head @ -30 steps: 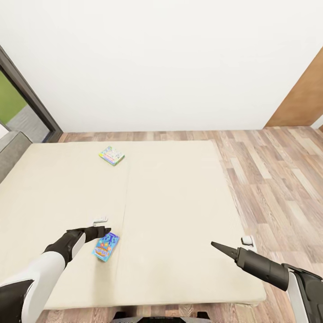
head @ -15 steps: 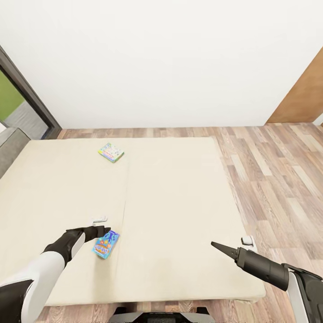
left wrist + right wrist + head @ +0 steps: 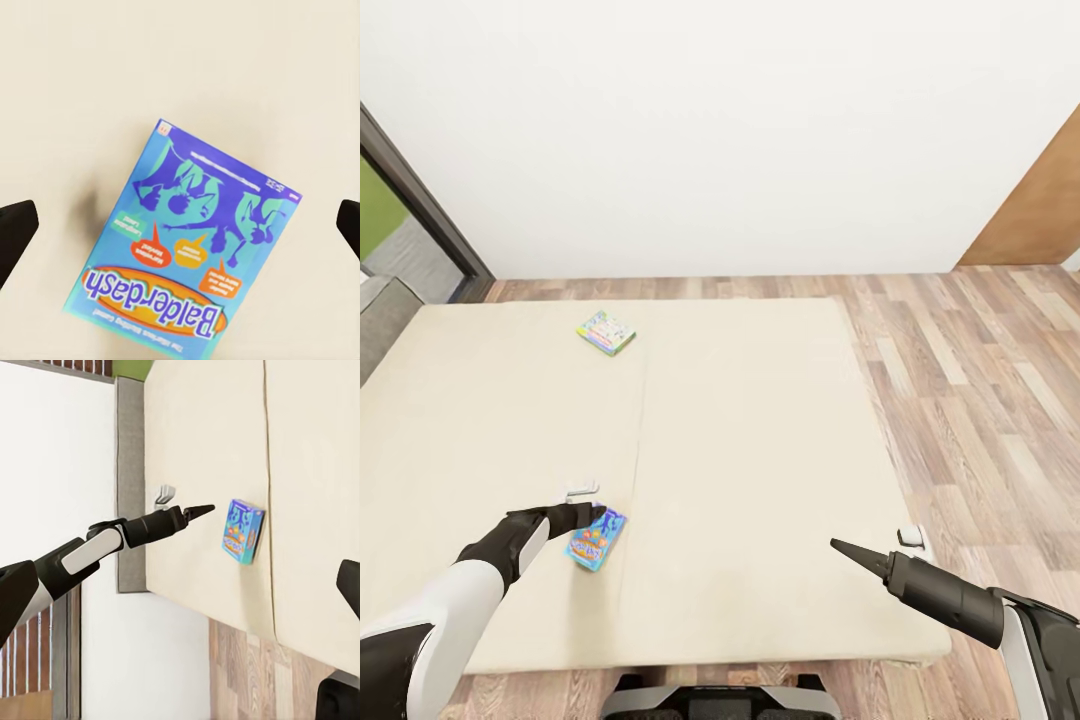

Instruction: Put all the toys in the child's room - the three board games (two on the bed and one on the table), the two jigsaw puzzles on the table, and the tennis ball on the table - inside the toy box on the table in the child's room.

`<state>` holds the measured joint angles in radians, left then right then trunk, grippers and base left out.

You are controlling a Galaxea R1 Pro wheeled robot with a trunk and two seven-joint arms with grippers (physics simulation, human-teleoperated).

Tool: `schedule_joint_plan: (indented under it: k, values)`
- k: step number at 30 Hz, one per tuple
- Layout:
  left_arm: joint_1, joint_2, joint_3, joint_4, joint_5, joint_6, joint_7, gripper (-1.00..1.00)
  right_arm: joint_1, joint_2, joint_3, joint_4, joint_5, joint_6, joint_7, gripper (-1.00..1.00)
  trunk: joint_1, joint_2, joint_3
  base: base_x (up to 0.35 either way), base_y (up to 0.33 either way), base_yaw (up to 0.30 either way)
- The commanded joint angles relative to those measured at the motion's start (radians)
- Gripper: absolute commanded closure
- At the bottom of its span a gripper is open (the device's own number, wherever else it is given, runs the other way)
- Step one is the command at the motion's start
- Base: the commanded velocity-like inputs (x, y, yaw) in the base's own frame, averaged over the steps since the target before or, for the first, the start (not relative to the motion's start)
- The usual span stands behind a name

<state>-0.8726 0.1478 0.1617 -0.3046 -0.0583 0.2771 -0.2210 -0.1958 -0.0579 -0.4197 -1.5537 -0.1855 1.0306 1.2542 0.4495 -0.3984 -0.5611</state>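
Bed (image 3: 760,450) with two cream mattress pads is lying low on the wood-plank floor (image 3: 980,380) against a white wall (image 3: 720,130), and it is carrying two board games. The blue Balderdash box (image 3: 596,537) is resting flat near the bed's near edge, just left of the seam between the pads; the pale green game box (image 3: 606,332) is sitting well apart from it, toward the far edge of the same pad.

The left gripper (image 3: 596,513) is hanging over the blue box's far end, with its two dark fingertips (image 3: 15,232) spread wide on either side of the box and not touching it. The right gripper (image 3: 850,551) is hovering above the bed's near right part; its fingers are spread.

Compared with a second ago, the whole head view is sitting differently: more of the robot's base (image 3: 710,700) is showing below the bed, while both arms are holding the same pose.
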Motion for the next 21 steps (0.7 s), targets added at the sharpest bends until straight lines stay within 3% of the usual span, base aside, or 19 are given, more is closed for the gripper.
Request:
schedule_joint_plan:
  k: [1,21]
  values:
    - [0.0,-0.001,0.009,-0.002,-0.006,0.007,-0.006,-1.0,-0.001,0.0,-0.001,0.0,0.0,0.005,0.003,-1.0,0.0,-0.002,-0.003,0.0,0.0,0.0]
    - [-0.003,0.01,0.009,-0.006,-0.006,0.008,-0.014,-1.0,-0.001,0.0,-0.001,0.0,-0.001,0.005,0.004,-1.0,0.0,-0.002,-0.036,0.0,0.0,0.0]
